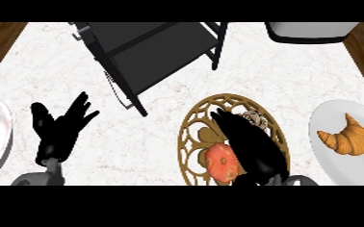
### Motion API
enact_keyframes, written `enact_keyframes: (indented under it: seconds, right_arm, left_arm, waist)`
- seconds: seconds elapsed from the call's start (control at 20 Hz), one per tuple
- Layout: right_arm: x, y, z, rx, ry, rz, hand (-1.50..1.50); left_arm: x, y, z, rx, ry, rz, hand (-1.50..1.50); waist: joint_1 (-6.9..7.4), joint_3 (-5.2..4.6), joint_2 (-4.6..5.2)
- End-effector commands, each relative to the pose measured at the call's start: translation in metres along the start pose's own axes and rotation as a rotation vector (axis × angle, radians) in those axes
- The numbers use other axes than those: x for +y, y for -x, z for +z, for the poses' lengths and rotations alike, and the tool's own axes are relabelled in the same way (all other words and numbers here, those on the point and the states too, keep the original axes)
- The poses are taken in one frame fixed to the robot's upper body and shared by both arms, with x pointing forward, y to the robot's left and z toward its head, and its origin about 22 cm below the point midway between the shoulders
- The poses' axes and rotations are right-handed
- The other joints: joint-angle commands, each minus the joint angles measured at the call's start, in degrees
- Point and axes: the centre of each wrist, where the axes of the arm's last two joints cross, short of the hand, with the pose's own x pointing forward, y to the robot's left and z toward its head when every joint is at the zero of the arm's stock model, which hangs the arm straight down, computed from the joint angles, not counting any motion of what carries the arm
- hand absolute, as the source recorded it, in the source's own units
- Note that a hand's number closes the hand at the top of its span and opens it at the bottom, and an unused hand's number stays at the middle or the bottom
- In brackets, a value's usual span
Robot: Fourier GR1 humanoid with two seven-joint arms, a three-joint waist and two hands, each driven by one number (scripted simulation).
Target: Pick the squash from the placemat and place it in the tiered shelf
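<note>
- On my feed the left hand (60, 127) sits at about eight o'clock, fingers spread, straight and pointing up, holding nothing.
- Further out at nine o'clock, a sliver of a white plate (4, 130) shows at the left edge, just beside that hand.
- At about eleven to twelve o'clock I see the tiered shelf (153, 53), a black frame with a dark flat panel, lying at a slant on the white marbled counter (57, 62).
- At five o'clock lies the placemat (193, 125), a round golden openwork piece, and the squash (224, 161) rests on its lower part: orange-red, rounded, still on the mat.
- The right hand (249, 144) comes in from the bottom edge over the placemat, its fingers stretched toward eleven o'clock. It lies just beside the squash on the squash's right, overlapping its edge; the fingers look straight rather than curled round it.
- A small pale patterned object (254, 118) peeks out by the fingers; I cannot tell what it is.
- At one o'clock, a white vessel with a dark rim (309, 32) is cut by the top edge.
- At three to four o'clock, a second white plate (334, 166) carries a golden croissant (343, 137).
</note>
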Motion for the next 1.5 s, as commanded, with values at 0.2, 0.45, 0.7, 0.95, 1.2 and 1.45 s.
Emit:
enact_keyframes:
  seconds: [0.2,0.45,0.7,0.95,1.2,1.45]
  right_arm:
    - [0.018,0.018,-0.025,-0.019,0.052,0.003,-1.5]
    - [0.036,0.008,-0.041,-0.049,0.061,-0.027,-1.5]
    - [0.044,0.01,-0.03,-0.067,0.048,-0.019,-1.5]
    - [0.046,0.007,-0.036,-0.193,-0.161,0.231,1.5]
    - [0.066,-0.013,-0.034,-0.23,-0.13,0.067,1.5]
    - [0.068,-0.029,0.006,-0.347,-0.039,0.02,1.5]
  left_arm:
    - [0.007,0.006,-0.004,0.064,0.004,0.006,0.0]
    - [0.01,0.01,-0.006,0.037,-0.01,-0.006,0.0]
    - [-0.007,0.01,0.003,0.061,-0.01,0.017,0.0]
    - [-0.002,0.01,-0.019,0.061,-0.001,0.023,0.0]
    - [-0.006,0.012,-0.003,0.037,0.004,-0.001,0.0]
    - [0.0,0.014,0.005,0.053,0.007,0.013,0.0]
  waist:
    - [-0.03,-0.34,0.31]
    - [-0.03,-0.35,0.32]
    - [-0.09,-0.35,0.25]
    - [-0.34,-0.39,0.45]
    - [-0.07,-0.35,0.28]
    - [-0.29,-0.35,0.14]
